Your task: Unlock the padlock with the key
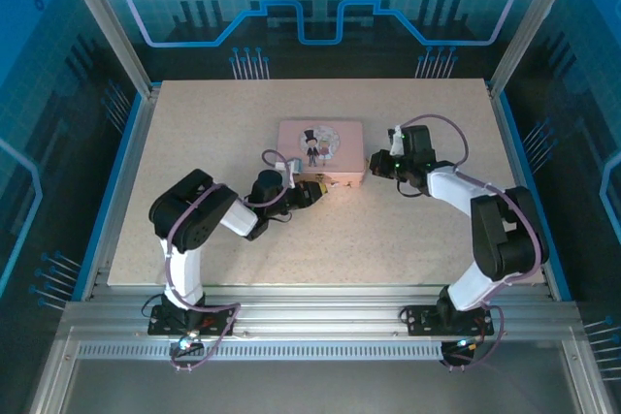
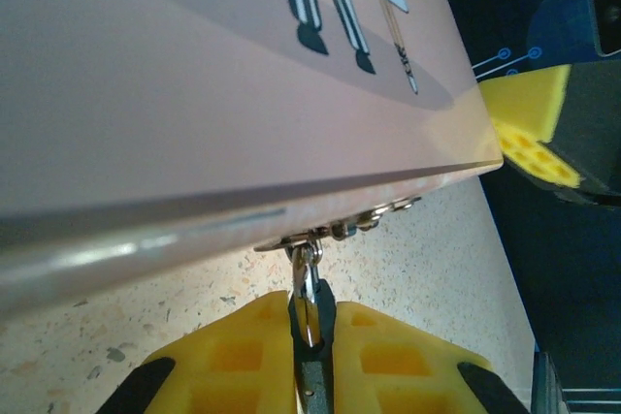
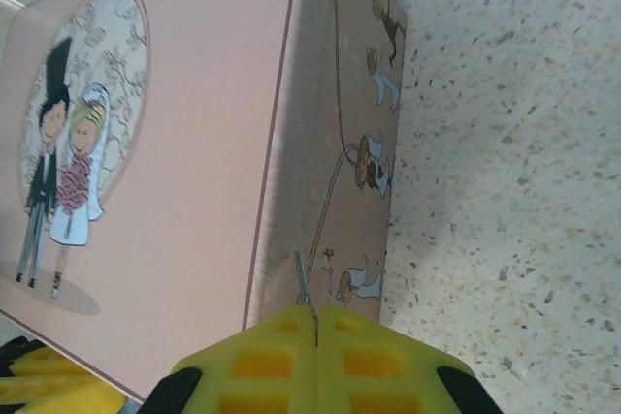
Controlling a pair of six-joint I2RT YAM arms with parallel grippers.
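Note:
The padlock hangs from a metal hasp on the front edge of the pink box. My left gripper is shut on the padlock, its yellow pads pressed against both sides of it. In the top view the left gripper sits at the box's front edge. My right gripper is shut on the key, whose thin silver blade sticks out past the fingertips toward the box's side wall. From above, the right gripper is just off the box's right end.
The box lies in the middle of the speckled table. The right gripper's yellow pad shows past the box corner in the left wrist view. Metal frame posts and blue walls ring the table.

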